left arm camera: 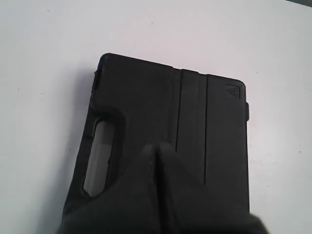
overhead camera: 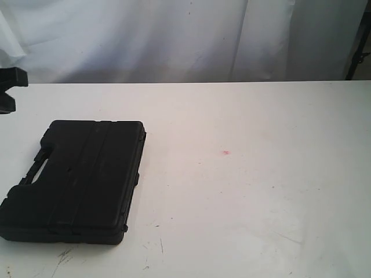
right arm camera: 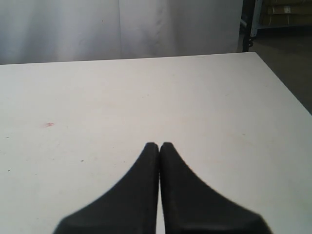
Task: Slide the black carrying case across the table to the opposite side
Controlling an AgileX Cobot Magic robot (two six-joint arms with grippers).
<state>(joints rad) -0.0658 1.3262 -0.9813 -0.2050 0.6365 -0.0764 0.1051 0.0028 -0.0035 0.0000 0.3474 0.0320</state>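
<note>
The black carrying case (overhead camera: 78, 179) lies flat on the left part of the white table (overhead camera: 249, 191), its handle slot toward the left edge. In the left wrist view the case (left arm camera: 204, 126) fills the middle, and my left gripper (left arm camera: 157, 147) hovers over its lid, shut with nothing between the fingers. My right gripper (right arm camera: 159, 145) is shut too, held above bare tabletop (right arm camera: 146, 92) away from the case. My right gripper's fingers don't show in the exterior view; only a dark piece of the left gripper, with its fingers, appears at the left edge.
A tiny pink spot (overhead camera: 226, 153) marks the table near its middle, also the pink spot (right arm camera: 49, 124) in the right wrist view. Dark scuff marks (overhead camera: 64, 255) lie by the front edge. A white curtain (overhead camera: 174, 35) hangs behind the table's far edge.
</note>
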